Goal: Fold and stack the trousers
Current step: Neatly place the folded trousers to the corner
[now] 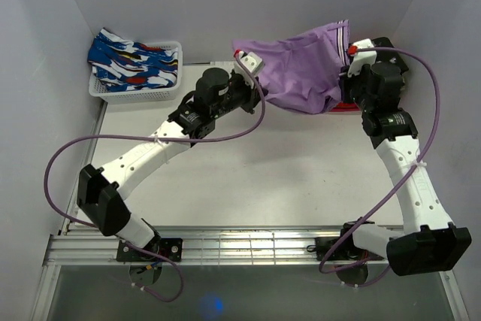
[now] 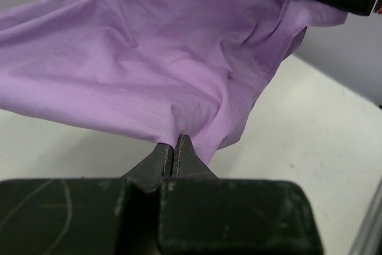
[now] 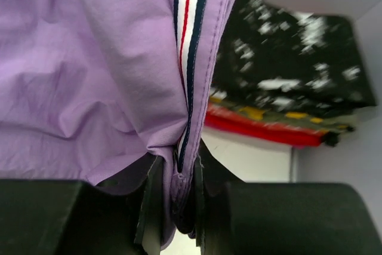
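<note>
Purple trousers (image 1: 301,69) hang stretched between both grippers above the back right of the table. My left gripper (image 1: 246,60) is shut on their left edge; in the left wrist view the closed fingertips (image 2: 173,143) pinch the cloth (image 2: 149,58). My right gripper (image 1: 351,54) is shut on the striped waistband (image 3: 186,88). The purple cloth (image 3: 77,70) fills the left of the right wrist view. A stack of folded trousers (image 3: 286,97), black patterned on top with red below, lies under the right gripper; a red edge of it shows in the top view (image 1: 344,107).
A white basket (image 1: 113,89) at the back left holds blue patterned trousers (image 1: 135,62). White walls close in the table on the left, back and right. The white tabletop (image 1: 285,178) spreads in front of the arms.
</note>
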`<state>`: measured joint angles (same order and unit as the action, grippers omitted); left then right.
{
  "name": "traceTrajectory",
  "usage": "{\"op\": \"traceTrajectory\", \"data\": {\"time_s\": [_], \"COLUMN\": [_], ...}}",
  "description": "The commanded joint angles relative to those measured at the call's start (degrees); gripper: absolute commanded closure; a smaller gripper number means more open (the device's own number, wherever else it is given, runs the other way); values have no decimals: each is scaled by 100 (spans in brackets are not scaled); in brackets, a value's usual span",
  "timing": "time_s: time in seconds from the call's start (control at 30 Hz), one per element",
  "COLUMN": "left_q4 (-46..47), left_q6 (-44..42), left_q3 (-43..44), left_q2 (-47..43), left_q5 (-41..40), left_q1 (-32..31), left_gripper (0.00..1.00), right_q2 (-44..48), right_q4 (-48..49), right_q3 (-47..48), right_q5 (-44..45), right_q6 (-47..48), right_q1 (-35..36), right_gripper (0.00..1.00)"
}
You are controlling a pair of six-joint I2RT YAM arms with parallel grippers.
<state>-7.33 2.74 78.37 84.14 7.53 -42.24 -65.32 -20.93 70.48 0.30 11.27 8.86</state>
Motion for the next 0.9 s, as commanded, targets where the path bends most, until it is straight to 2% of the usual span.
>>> {"op": "traceTrajectory", "data": {"time_s": [0.0, 0.07, 0.2, 0.33, 0.57, 0.63, 0.73, 0.87], "left_q4": [1101, 1591, 1972, 2297, 3587, 3738, 4265, 4381], "left_q6": [-467, -494, -416, -64, 33, 33, -98, -213], "left_q3": [529, 872, 1829, 2832, 4167, 4730, 5099, 5636], "left_q2": [601, 945, 2234, 3254, 4828, 5190, 5683, 6236], "left_q5": [90, 126, 126, 205, 223, 196, 179, 187], "left_q1": [14, 14, 23, 40, 110, 119, 128, 119], "left_gripper": [100, 100, 100, 100, 100, 100, 100, 100], "right_q2": [-323, -629, -1228, -1817, -2642, -2792, -3048, -3249], "right_q4": [1571, 1907, 2898, 3374, 4095, 4237, 4500, 4878], "right_q3": [527, 660, 993, 1547, 2074, 2180, 2304, 2120], "right_q5": [900, 1051, 1489, 1737, 2045, 2141, 2308, 2413], "right_q6": [621, 718, 1061, 1254, 1729, 1800, 1931, 1993], "right_q1": [-209, -332, -727, -1167, -1790, -1897, -1967, -1950], "right_gripper": [92, 92, 92, 92, 92, 92, 92, 92]}}
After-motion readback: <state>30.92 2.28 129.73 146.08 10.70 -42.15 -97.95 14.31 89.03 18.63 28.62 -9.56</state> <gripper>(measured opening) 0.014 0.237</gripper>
